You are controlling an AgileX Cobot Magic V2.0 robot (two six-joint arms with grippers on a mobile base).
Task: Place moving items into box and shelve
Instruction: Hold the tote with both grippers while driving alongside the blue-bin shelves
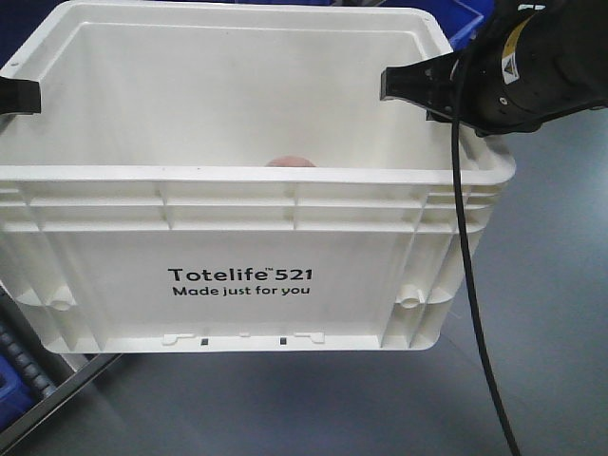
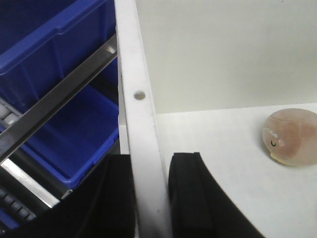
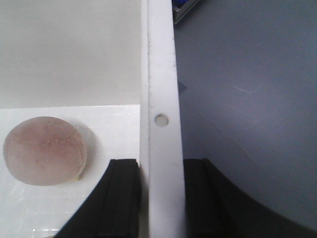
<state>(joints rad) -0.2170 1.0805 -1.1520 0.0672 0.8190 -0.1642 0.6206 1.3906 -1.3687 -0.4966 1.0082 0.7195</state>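
A pinkish round soft ball (image 3: 44, 151), possibly a plush toy, lies on the floor of the white plastic crate (image 1: 237, 285). The left gripper (image 2: 152, 158) clamps the crate's left wall between its fingers, and the right gripper (image 3: 162, 161) clamps the right wall. Just beside the left wall stand blue plastic bins (image 2: 74, 139).

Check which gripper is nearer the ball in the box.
Right. The right gripper clamps the right wall of the box, and the ball lies close beside it inside. The left gripper clamps the left wall, with the ball farther across.
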